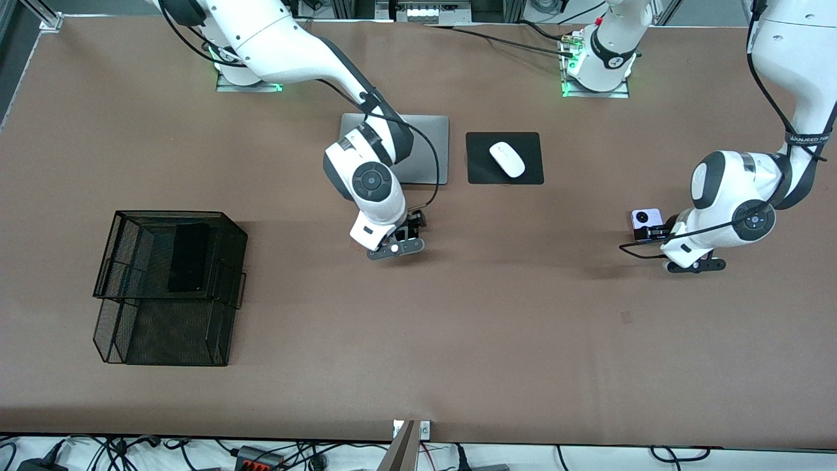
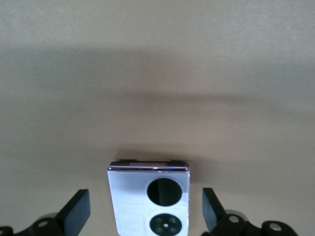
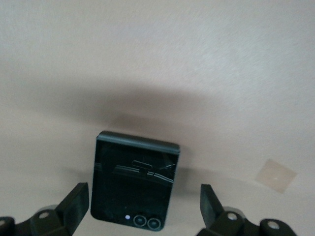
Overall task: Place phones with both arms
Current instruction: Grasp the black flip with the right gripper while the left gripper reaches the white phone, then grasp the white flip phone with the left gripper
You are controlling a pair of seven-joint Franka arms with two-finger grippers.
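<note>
Brown table (image 1: 523, 314) carries a silver laptop (image 1: 425, 154) and a white mouse (image 1: 507, 159) on its black pad (image 1: 504, 157), both near the bases. We see the long black phone (image 1: 188, 257) lying in the wire basket (image 1: 170, 284) at the right arm's end.

The left gripper (image 2: 145, 214) is low over the lilac-white flip phone (image 2: 149, 199), fingers (image 2: 76, 211) spread wide either side, gripping nothing.

The right gripper (image 3: 142, 211) likewise straddles the black flip phone (image 3: 134, 182), fingers (image 3: 75, 202) wide apart, clear of it.
</note>
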